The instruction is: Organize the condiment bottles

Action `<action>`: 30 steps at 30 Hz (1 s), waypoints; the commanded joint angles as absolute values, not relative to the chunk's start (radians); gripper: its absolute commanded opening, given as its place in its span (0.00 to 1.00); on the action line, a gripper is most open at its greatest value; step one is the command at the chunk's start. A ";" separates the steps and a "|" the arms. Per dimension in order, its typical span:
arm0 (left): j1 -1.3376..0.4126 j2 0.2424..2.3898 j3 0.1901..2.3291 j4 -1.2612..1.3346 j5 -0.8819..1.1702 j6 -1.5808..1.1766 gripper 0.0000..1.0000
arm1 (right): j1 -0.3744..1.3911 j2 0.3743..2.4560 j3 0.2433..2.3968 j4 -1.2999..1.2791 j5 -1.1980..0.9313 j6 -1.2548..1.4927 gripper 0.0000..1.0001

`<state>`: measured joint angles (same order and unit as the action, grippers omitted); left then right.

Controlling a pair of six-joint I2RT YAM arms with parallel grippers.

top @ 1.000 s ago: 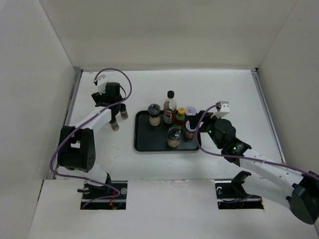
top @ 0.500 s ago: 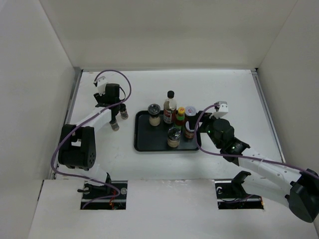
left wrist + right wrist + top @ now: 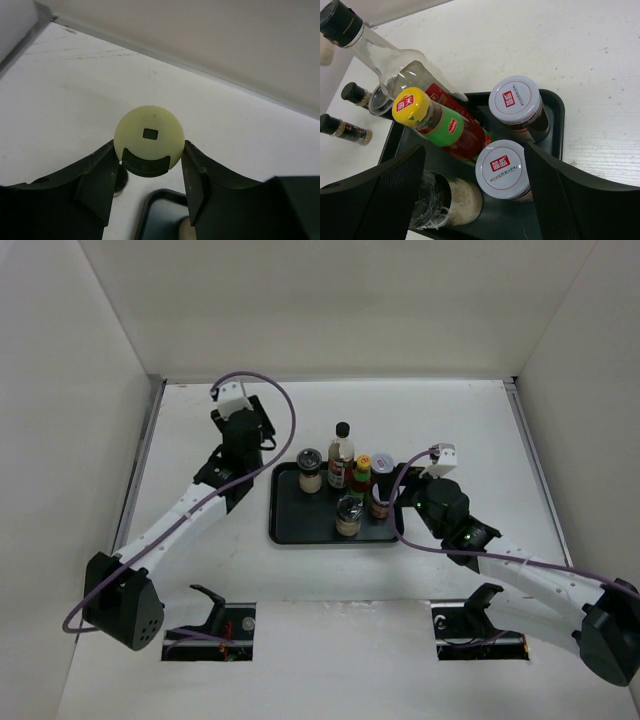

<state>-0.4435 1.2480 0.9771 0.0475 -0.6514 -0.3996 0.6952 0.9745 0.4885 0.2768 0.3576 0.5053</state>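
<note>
My left gripper (image 3: 149,157) is shut on a spice jar with a pale yellow lid (image 3: 149,135), held above the table just beyond the black tray's (image 3: 159,212) back-left corner. From above, the left gripper (image 3: 256,430) hangs left of the tray (image 3: 290,528). On the tray stand a tall clear black-capped bottle (image 3: 342,452), a red yellow-capped sauce bottle (image 3: 362,476), a dark-lidded jar (image 3: 309,470), a glass jar (image 3: 348,515) and two white-lidded jars (image 3: 501,169) (image 3: 515,100). My right gripper (image 3: 477,200) hovers open above the tray, short of the nearer white-lidded jar.
Two small dark-capped bottles (image 3: 355,94) (image 3: 342,130) stand on the table left of the tray, under my left arm. White walls close in the table at the back and on both sides. My right arm (image 3: 520,565) reaches in from the near right.
My left gripper closed on the yellow-lidded jar, and the left arm stretched out, moving it back and right toward the tray. The right arm stayed still.
</note>
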 commanded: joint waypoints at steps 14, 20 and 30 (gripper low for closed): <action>-0.706 1.298 0.805 0.136 -0.681 -0.497 0.38 | 0.693 0.951 0.485 0.325 0.360 0.502 0.83; -0.708 1.347 0.775 0.158 -0.675 -0.512 0.38 | 0.694 0.957 0.488 0.325 0.362 0.499 0.84; -0.690 1.442 0.753 0.196 -0.663 -0.520 0.42 | 0.697 0.957 0.486 0.330 0.362 0.499 0.84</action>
